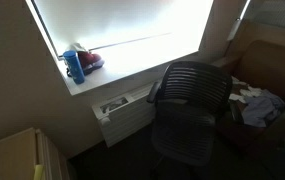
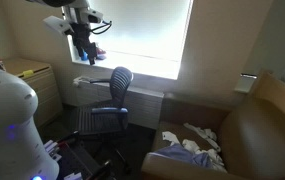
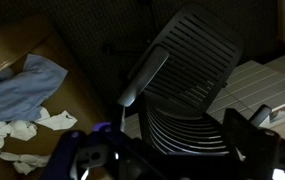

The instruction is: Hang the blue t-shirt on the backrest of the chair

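The blue t-shirt (image 3: 24,84) lies crumpled on the brown sofa seat among white cloths; it also shows in both exterior views (image 1: 259,101) (image 2: 185,148). The black mesh office chair (image 3: 187,75) stands by the window, its backrest bare, and shows in both exterior views (image 1: 192,95) (image 2: 118,82). My gripper (image 3: 167,150) hangs high above the chair, open and empty, with its two fingers at the bottom of the wrist view. In an exterior view the gripper (image 2: 82,42) is up near the window's top corner, far from the t-shirt.
A window sill (image 1: 132,68) holds a blue bottle (image 1: 75,66) and a red object (image 1: 92,60). A white radiator (image 1: 127,108) sits under the sill. White cloths (image 3: 22,130) lie beside the t-shirt. A wooden cabinet (image 2: 32,75) stands by the wall.
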`<action>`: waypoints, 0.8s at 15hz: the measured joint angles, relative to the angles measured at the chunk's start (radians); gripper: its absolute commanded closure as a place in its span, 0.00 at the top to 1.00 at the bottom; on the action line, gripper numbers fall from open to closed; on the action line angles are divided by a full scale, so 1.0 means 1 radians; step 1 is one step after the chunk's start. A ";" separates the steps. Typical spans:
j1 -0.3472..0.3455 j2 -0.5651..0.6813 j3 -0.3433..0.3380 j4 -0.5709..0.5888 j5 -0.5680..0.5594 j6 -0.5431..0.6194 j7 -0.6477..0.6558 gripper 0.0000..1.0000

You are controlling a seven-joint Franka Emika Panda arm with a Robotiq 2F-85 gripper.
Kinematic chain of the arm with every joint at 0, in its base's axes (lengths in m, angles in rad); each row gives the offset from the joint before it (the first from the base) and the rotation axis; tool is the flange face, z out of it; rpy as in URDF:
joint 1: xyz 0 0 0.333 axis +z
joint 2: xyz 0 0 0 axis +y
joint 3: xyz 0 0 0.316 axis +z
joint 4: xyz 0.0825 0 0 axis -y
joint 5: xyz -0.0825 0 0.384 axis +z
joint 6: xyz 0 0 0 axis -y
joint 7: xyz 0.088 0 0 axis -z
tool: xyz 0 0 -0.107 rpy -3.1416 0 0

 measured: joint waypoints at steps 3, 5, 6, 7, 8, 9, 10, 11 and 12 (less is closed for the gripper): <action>-0.002 0.001 0.000 0.000 0.000 0.003 0.007 1.00; -0.034 0.007 0.003 -0.005 -0.028 0.042 0.037 1.00; -0.064 0.015 0.006 -0.006 -0.061 0.073 0.054 1.00; -0.097 0.026 0.011 -0.005 -0.095 0.101 0.071 1.00; -0.127 0.038 0.019 -0.003 -0.129 0.130 0.089 1.00; -0.156 0.052 0.034 0.003 -0.165 0.162 0.115 1.00; -0.178 0.064 0.055 0.013 -0.191 0.187 0.145 1.00; -0.186 0.075 0.078 0.029 -0.201 0.194 0.167 1.00; -0.173 0.079 0.093 0.049 -0.192 0.187 0.166 1.00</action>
